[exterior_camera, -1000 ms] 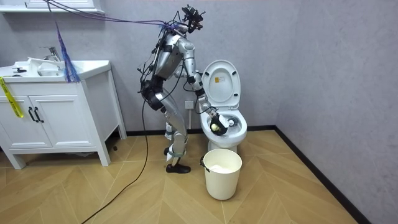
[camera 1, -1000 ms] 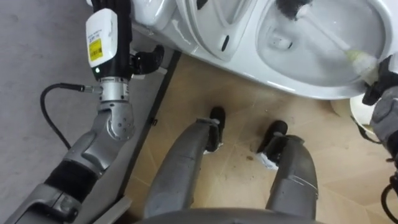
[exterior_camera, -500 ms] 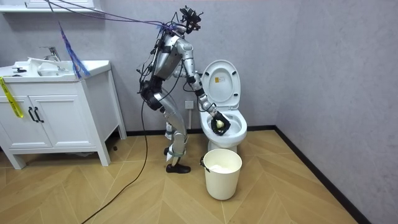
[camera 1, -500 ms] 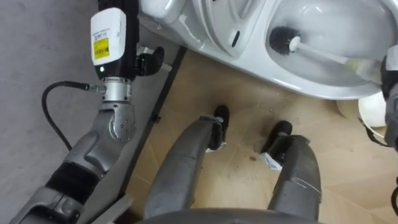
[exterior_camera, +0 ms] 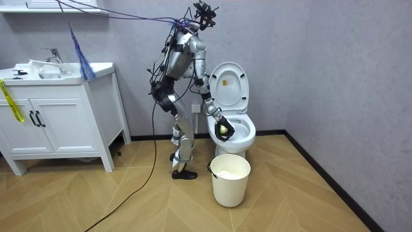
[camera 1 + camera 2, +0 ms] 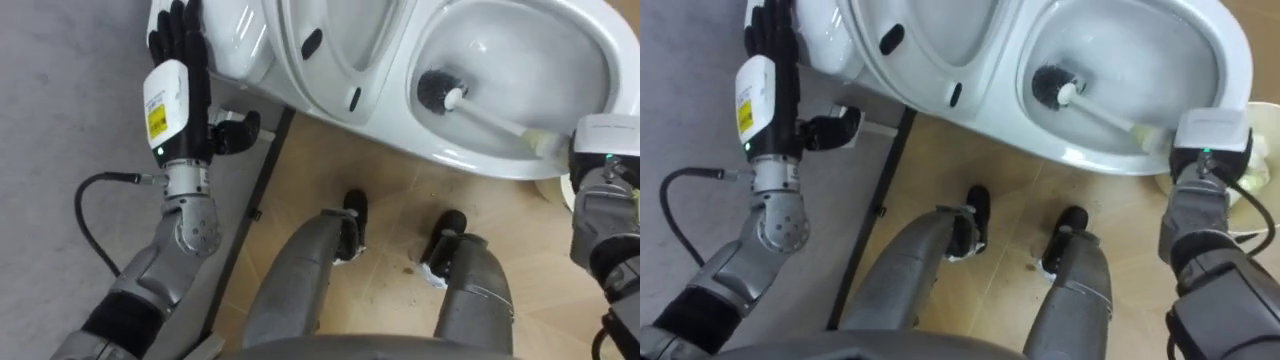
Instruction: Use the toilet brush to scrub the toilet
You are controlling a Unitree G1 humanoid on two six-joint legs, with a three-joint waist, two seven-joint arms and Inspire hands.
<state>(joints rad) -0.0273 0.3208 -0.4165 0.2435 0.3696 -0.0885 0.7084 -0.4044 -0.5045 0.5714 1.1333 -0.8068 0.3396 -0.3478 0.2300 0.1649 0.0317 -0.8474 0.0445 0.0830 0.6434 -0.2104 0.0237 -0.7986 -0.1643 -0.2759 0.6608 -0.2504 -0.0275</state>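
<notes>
The white toilet bowl (image 6: 590,60) lies open below me, its lid (image 5: 230,87) raised. A toilet brush (image 6: 436,88) with a black bristle head rests inside the bowl. Its white handle (image 6: 490,118) slants down to the right, ending in a yellow-green grip. My right hand (image 5: 223,129) is curled round that grip at the bowl's near rim, and its wrist (image 6: 1206,132) covers the fingers from above. My left hand (image 6: 178,30) is open with straight black fingers beside the toilet's outer left side. I stand close against the toilet, leaning over it.
A white bucket (image 5: 230,179) stands on the wood floor just in front of the toilet. A silvery-white water valve (image 6: 236,130) juts out behind my left thumb. A white sink cabinet (image 5: 58,122) stands at the room view's left. Grey walls close the corner.
The whole view has shifted as my head moved. The brush head has swept from the bowl's far end to its left side. My torso has straightened a little.
</notes>
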